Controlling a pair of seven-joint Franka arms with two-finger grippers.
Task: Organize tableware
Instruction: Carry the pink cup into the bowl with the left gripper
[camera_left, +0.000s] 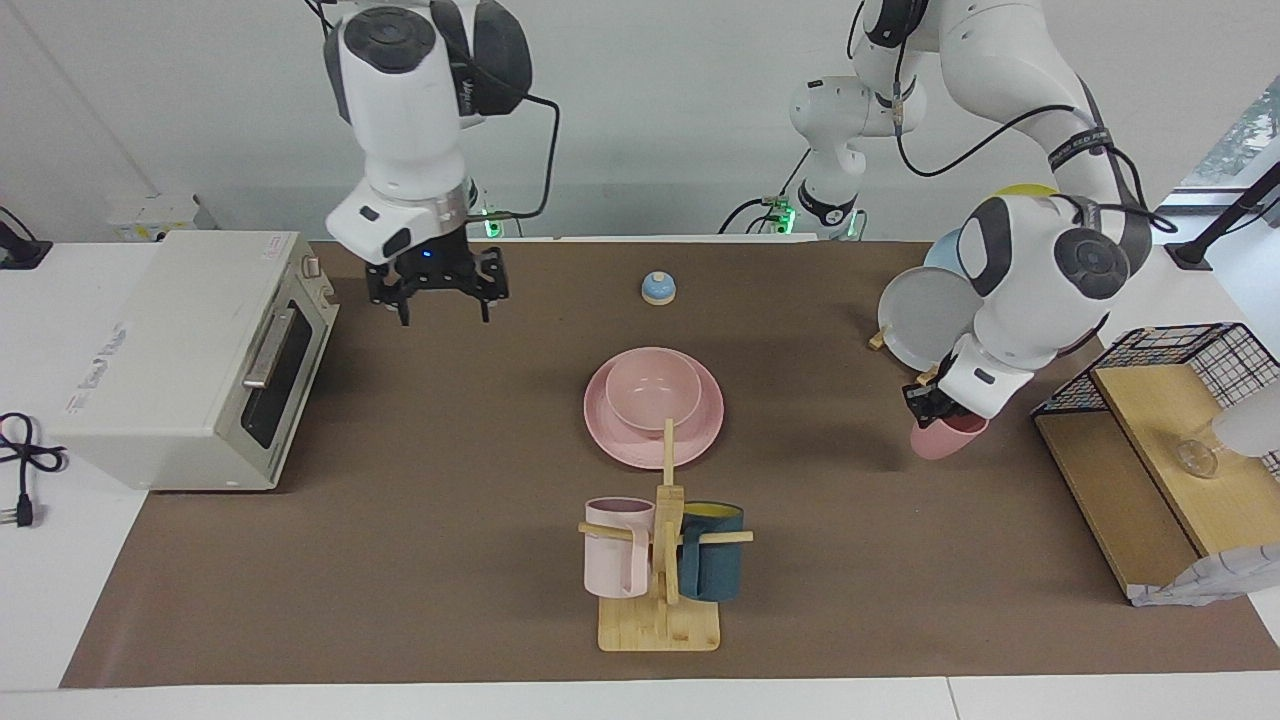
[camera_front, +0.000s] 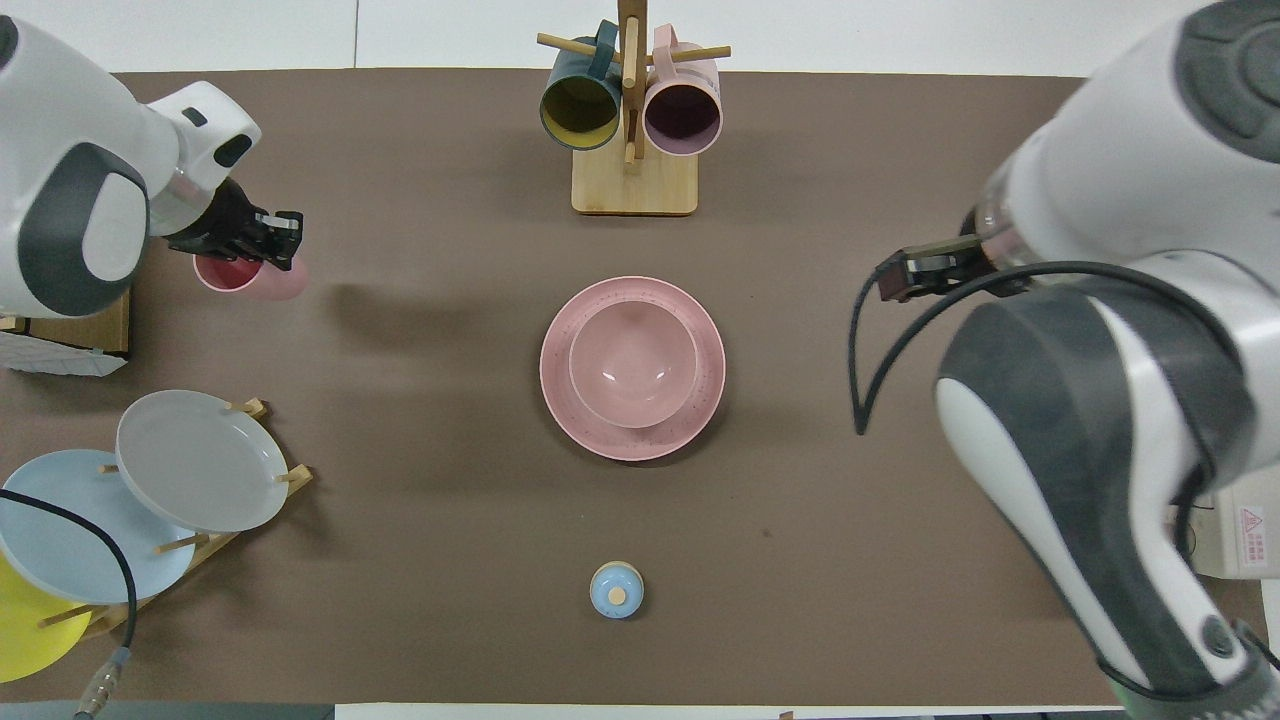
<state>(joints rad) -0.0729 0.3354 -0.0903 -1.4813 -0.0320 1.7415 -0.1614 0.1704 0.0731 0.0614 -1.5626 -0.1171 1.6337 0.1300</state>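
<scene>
The right arm fills one side of the overhead view and hides most of the toaster oven (camera_left: 190, 360). Its right gripper (camera_left: 437, 300) hangs in the air beside the oven, fingers spread wide and empty. The pink plate (camera_left: 610, 432) lies mid-table, well apart from the oven toward the left arm's end, with the pink bowl (camera_left: 653, 393) sitting in it. The left gripper (camera_left: 927, 402) is clamped on the rim of the tilted pink cup (camera_left: 947, 438); its wrist covers part of the cup and the fingertips.
</scene>
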